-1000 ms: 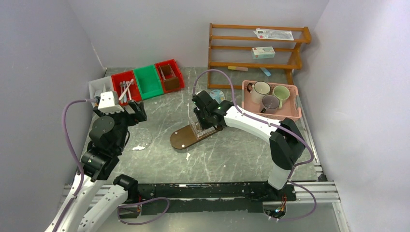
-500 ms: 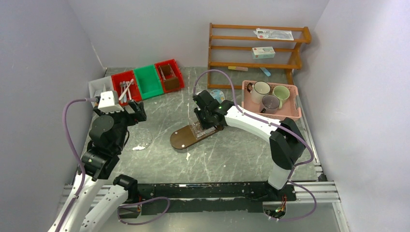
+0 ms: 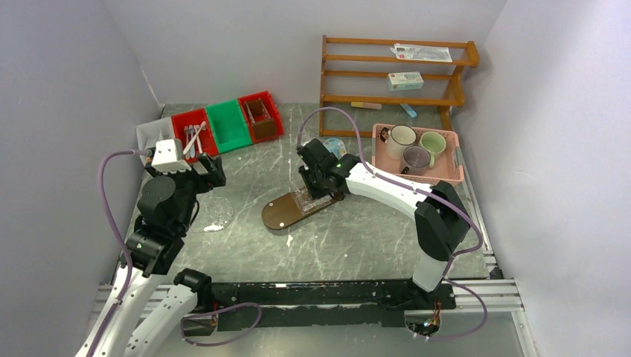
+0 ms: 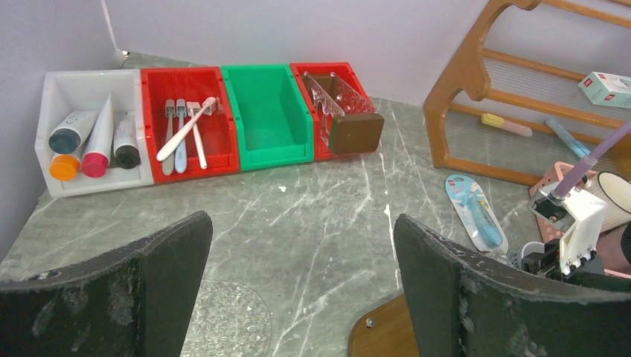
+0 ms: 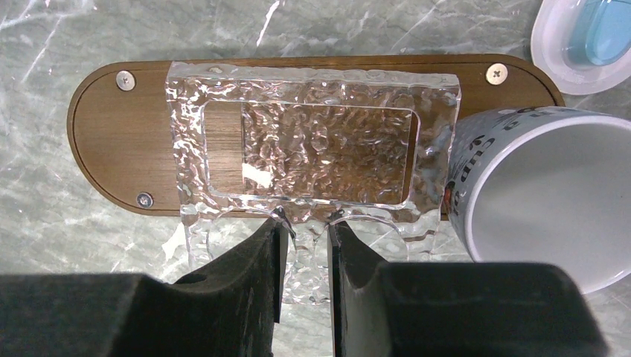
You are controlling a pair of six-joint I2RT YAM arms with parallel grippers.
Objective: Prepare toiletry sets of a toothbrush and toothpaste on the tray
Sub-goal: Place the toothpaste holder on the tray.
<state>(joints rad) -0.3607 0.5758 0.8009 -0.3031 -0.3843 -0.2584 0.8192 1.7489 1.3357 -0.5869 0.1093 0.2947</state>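
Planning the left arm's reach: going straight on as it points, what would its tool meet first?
The open left tool would likely meet the back wall, passing above the bins; depth unclear.

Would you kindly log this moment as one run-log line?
left gripper: open, empty | right gripper: shut on clear dish rim | clear dish: on tray | mug: beside dish

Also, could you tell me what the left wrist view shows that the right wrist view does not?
Only the left wrist: the white bin of toothpaste tubes, the red bin of toothbrushes, the wooden rack, and the open left gripper. Only the right wrist: the right gripper pinching the near edge of a clear textured dish lying on the tray. Both: the tray.
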